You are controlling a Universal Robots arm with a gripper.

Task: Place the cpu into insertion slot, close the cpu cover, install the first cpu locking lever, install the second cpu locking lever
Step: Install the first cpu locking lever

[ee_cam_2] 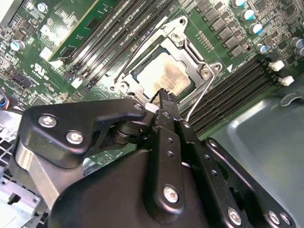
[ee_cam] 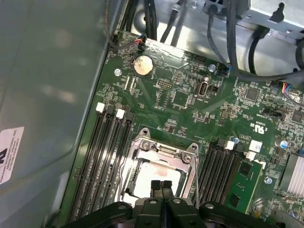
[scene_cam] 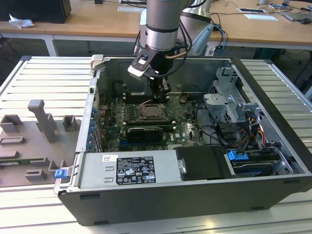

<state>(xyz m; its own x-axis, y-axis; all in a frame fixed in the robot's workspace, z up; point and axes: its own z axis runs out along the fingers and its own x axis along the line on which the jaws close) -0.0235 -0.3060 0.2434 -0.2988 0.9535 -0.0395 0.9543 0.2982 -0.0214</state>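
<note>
the claw [ee_cam: 160, 186] is pressed together, pinching nothing, making one narrow tip fit for pushing. just under it the cpu [ee_cam_2: 159, 76] sits in the slot [ee_cam: 129, 176] with the cover [ee_cam: 164, 151] down around it; beside the tip a lever [ee_cam_2: 198, 100] looks unlatched

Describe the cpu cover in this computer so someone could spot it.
Inside the open computer case, find the green circuit board. Between its two banks of long black memory slots lies the cpu cover: the only square silver frame, with the pale cpu showing through its window.
</note>
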